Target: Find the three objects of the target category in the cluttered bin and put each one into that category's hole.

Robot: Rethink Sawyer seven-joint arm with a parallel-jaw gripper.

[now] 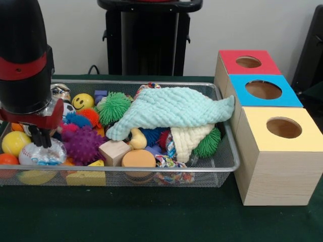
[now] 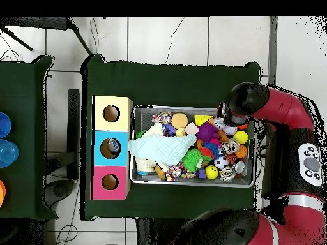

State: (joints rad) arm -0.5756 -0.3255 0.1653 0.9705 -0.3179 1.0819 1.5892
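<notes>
The gripper point(image 1: 39, 135) hung low over the end of the bin point(image 1: 222, 169) farthest from the boxes, its dark fingers point(image 1: 36, 136) drawn close together with nothing visibly between them, though the front view was too crowded there to be sure they had fully met. Directly under the tips lay a ball in crinkly clear wrap point(image 1: 42, 153), with a yellow ball point(image 1: 15, 143) just beside it and a purple spiky ball point(image 1: 82, 144) on the side toward the boxes.

The target category could not be told from the scene. If balls were wanted, the nearest sat straight below the fingers, so the coming move looked like a short drop rather than a reach. The three boxes stood at the bin's opposite end: yellow box point(image 1: 277, 151), blue box point(image 1: 263, 91), red box point(image 1: 248, 62). Any carry had to cross the whole bin.

A mint cloth point(image 1: 171, 108) covered much of the bin's half nearest the boxes, hiding what lay beneath. In the overhead view something seemed to sit inside the blue hole point(image 2: 110, 148).
</notes>
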